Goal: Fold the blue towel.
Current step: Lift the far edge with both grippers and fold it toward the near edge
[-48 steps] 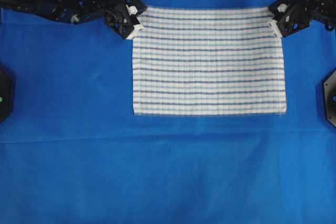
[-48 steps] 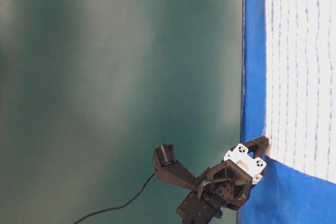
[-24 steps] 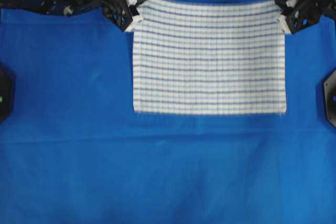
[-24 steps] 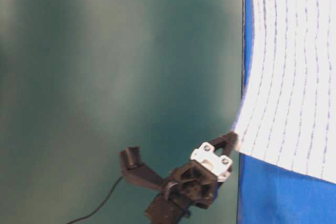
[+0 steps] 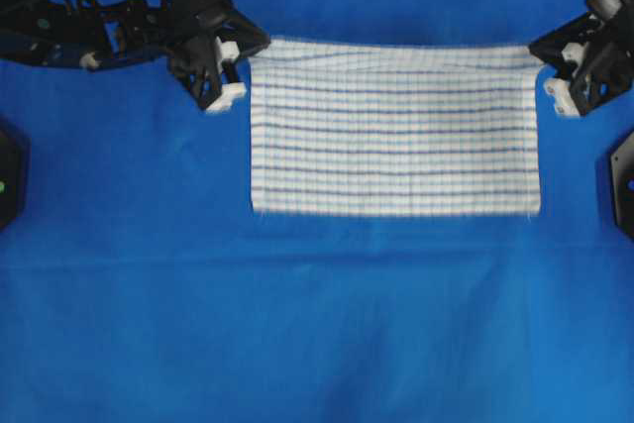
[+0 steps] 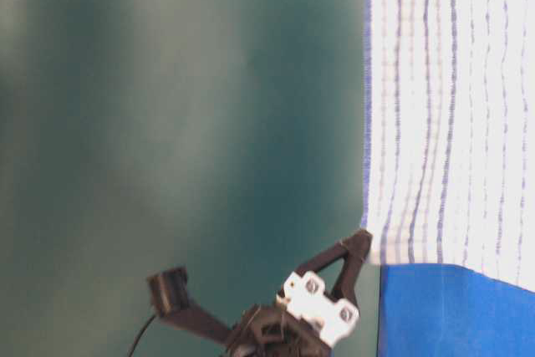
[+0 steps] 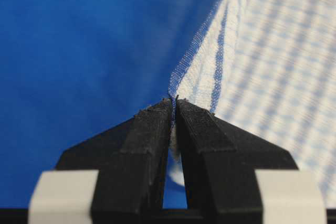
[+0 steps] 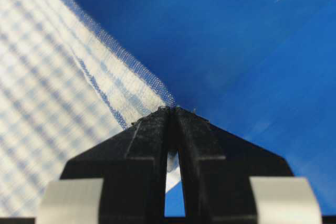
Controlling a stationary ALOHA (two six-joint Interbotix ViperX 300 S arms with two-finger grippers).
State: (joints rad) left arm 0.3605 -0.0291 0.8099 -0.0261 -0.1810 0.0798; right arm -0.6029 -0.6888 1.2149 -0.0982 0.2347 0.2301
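Note:
The blue towel (image 5: 396,136), white with thin blue stripes, lies on the blue cloth with its far edge lifted off the surface. My left gripper (image 5: 253,49) is shut on the far left corner. In the left wrist view the towel (image 7: 262,51) runs out from between the shut tips of the left gripper (image 7: 173,100). My right gripper (image 5: 542,52) is shut on the far right corner. The right wrist view shows that corner of the towel (image 8: 47,77) pinched by the right gripper (image 8: 172,108). In the table-level view the raised towel (image 6: 443,106) hangs taut from a gripper's fingertips (image 6: 358,244).
A large plain blue cloth (image 5: 297,324) covers the whole table under the towel. Black mounts sit at the left edge (image 5: 8,175) and right edge (image 5: 624,180) of the overhead view. Both arms reach in from the far corners.
Both grippers have risen with the towel's far corners and carried them toward the near side. The far edge now stands off the table, and the towel looks shorter from above.

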